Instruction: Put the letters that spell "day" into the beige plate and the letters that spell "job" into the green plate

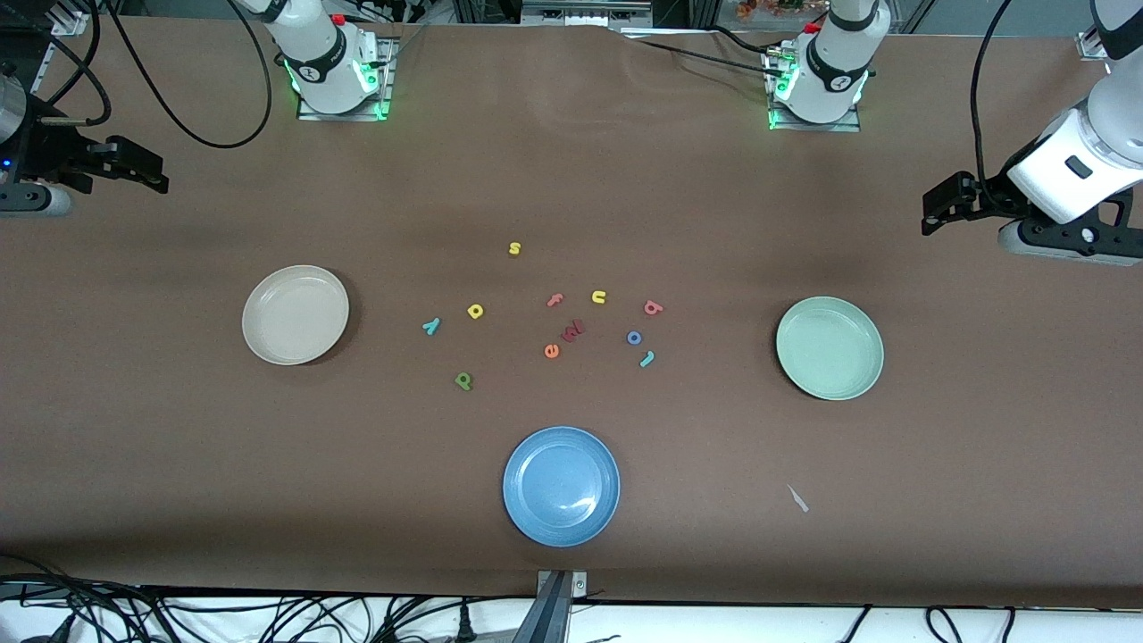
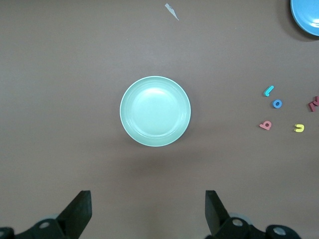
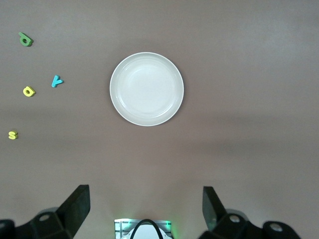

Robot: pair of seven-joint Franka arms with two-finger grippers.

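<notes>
Nothing is sorted yet: both target plates lie empty, and all the letters sit loose in the middle of the worktop, so the step in hand is the first pick.

The right gripper (image 1: 147, 174) hangs over the worktop's edge at the right arm's end, empty, fingers spread wide. The beige plate (image 1: 296, 314) lies toward that same end, and its three letters are the nearest to it: the teal y (image 1: 431, 326), the yellow a (image 1: 475, 311) and, closer to the front edge, the green d (image 1: 463, 381). The yellow s (image 1: 514, 248), closer to the edge where the bases stand, should be left alone.

In the central cluster the pink f (image 1: 554, 300), yellow u (image 1: 598, 296) and orange e (image 1: 552, 351) are decoys, as is the blue plate (image 1: 561, 485) by the front edge.

Toward the left arm's end lie the salmon b (image 1: 653, 308), the blue o (image 1: 634, 338) and the teal j (image 1: 646, 359), close together, then the green plate (image 1: 830, 348). The left gripper (image 1: 945, 204) waits over that end, also empty and spread wide.

Each arm probably does best serving its own plate. The letters are small and flat, so I would come straight down, straddle one alone, and pinch it across a narrow part. The o and j want care, being close neighbours.
</notes>
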